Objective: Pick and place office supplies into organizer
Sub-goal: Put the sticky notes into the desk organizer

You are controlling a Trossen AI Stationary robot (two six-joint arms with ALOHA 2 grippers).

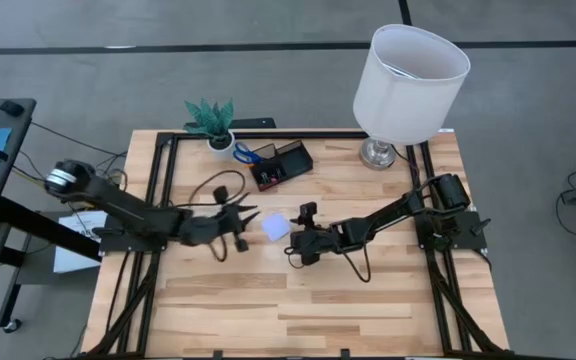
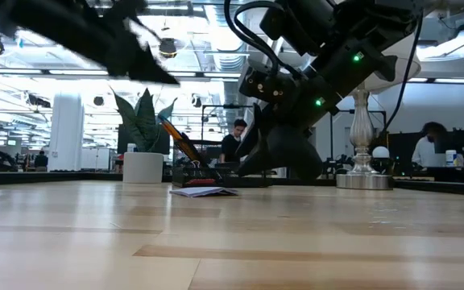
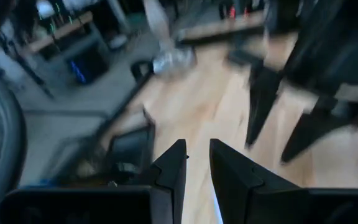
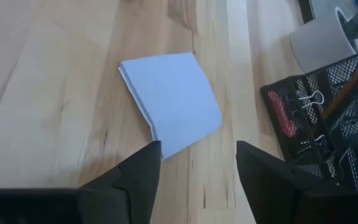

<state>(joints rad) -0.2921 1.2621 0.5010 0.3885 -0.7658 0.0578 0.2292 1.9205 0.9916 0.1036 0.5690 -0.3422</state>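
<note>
The pale square note pad (image 1: 275, 227) (image 4: 169, 99) lies flat on the wooden table, mid-table, between my two grippers. My right gripper (image 1: 294, 240) (image 4: 197, 149) hangs just short of the pad's near corner, half open with nothing between its fingers. My left gripper (image 1: 251, 213) (image 3: 196, 146) is raised off the table on the pad's left. Its fingers stand a narrow slit apart and hold nothing. The black mesh organizer (image 1: 280, 163) (image 4: 328, 118) stands at the far side, with blue-handled scissors (image 1: 245, 153), a binder clip (image 4: 309, 99) and a red item (image 4: 281, 115) in it.
A white plant pot (image 1: 218, 140) stands left of the organizer. A lamp with a big white shade (image 1: 408, 75) stands at the far right. Black frame rails run along both table sides (image 1: 158, 200). Bare wood (image 1: 298, 310) stretches toward the near edge.
</note>
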